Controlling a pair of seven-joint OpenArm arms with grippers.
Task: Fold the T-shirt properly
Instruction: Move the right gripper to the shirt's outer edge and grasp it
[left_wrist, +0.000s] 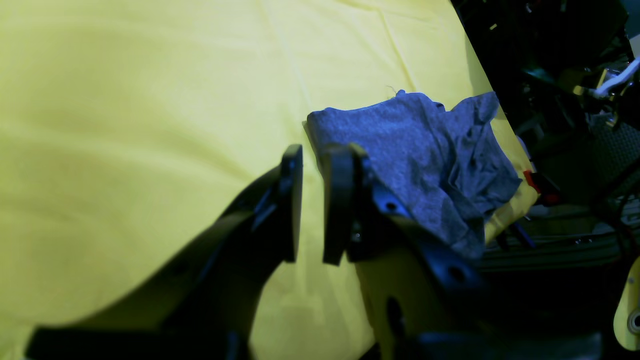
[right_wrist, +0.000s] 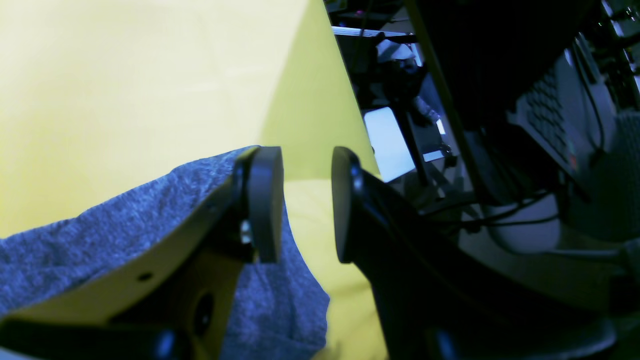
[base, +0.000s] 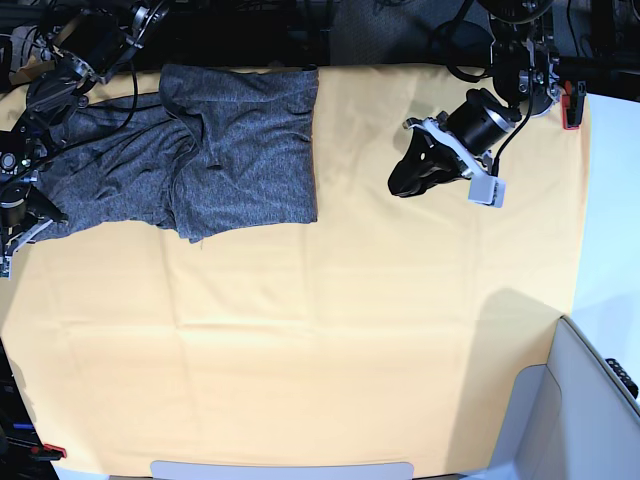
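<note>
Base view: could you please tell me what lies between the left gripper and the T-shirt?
Only bare yellow cloth separates left gripper from T-shirt.

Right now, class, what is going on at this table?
A two-armed robot is working on folding a grey T-shirt, which lies partly folded and rumpled at the far left corner of a yellow-orange cloth covering the table. The right gripper is open at the shirt's edge, holding nothing. The left gripper is open too, hovering over bare cloth well to the side of the shirt. Neither grips the fabric, and the fold looks unfinished.
</note>
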